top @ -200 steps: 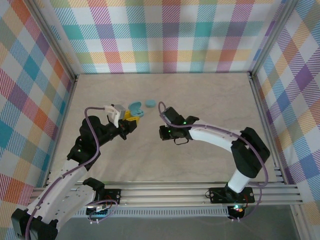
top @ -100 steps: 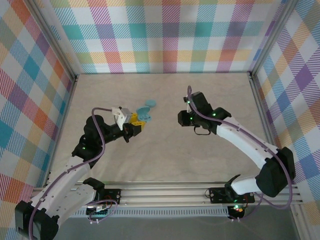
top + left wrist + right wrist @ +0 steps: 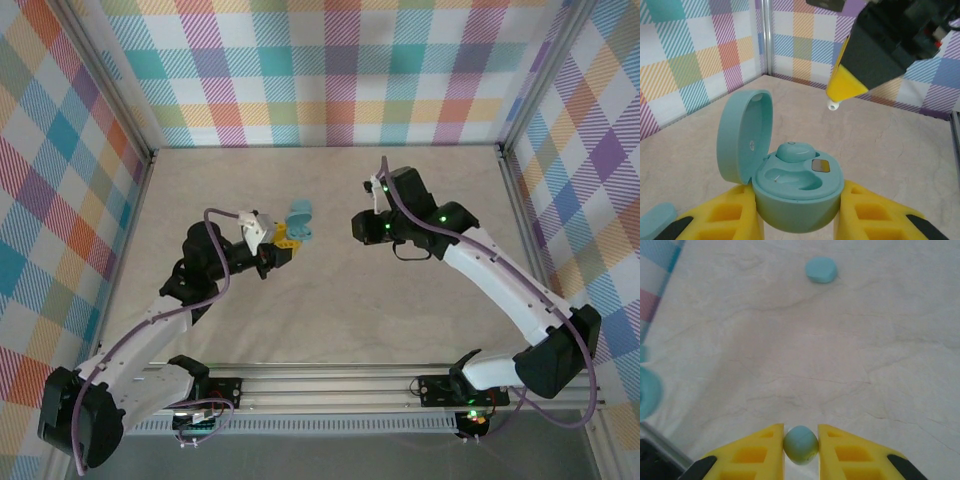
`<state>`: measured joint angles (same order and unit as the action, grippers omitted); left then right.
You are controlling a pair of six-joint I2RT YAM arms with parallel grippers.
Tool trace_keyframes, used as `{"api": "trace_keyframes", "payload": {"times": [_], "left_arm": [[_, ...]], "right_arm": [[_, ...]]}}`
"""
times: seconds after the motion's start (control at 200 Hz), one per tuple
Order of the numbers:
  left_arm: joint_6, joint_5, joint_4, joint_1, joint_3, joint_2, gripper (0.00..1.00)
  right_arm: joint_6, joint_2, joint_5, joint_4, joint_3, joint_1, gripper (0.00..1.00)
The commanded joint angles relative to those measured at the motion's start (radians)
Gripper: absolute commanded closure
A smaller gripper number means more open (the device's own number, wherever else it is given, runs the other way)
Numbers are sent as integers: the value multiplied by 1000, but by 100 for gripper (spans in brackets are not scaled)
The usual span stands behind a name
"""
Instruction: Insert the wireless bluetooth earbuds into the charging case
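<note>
1. At the near edge of the table [image 3: 330,310] stand both arm bases. The left arm reaches from the near left corner and the right arm from the near right, and both lean toward the middle.
2. The left gripper [image 3: 284,241] is left of centre, and its yellow fingers [image 3: 730,215] are clamped on the body of the charging case [image 3: 797,200], holding it off the table.
3. The case's lid [image 3: 742,135] is open on the left in the left wrist view. A seated earbud [image 3: 795,151] fills the farther socket, while the nearer socket [image 3: 792,181] is bare.
4. To the right of the case, with a clear gap between, is the right gripper [image 3: 358,226]. It faces the left gripper.
5. Its jaws are closed on a pinched earbud [image 3: 800,444], a small teal bead squeezed between the yellow fingertips [image 3: 767,442]. In the left wrist view a pale tip of this bud peeks out under the right gripper's finger, above and beyond the open case and not touching it.
6. Just beyond the held case, a rounded teal piece [image 3: 657,216] lies on the table. I cannot tell whether it is a case or a bud.
7. Farthest back and along both sides rise the plaid walls [image 3: 330,70].
</note>
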<state>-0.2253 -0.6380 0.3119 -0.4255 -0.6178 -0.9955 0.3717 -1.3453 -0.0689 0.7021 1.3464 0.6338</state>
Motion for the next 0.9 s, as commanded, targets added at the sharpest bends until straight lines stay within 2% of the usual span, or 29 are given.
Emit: {"api": "trace_keyframes", "payload": {"times": [0.0,0.23,0.525,0.72,0.895], "left_arm": [[-33,-60,92,-19,-35,-32,100],[-90,-48,92,-47,-59,-78,100],[-120,-14,101,-68,-67,-115,100],[-123,-2,99,-79,-79,-133,100],[-126,10,96,-85,-83,-137,100]], "right_arm": [[-33,-10,-122,20,60,-3,79],[-41,-26,-238,-1,90,-3,81],[37,-60,-374,-96,85,0,82],[43,-78,-387,-104,100,10,82],[15,-96,-332,-46,134,41,83]]}}
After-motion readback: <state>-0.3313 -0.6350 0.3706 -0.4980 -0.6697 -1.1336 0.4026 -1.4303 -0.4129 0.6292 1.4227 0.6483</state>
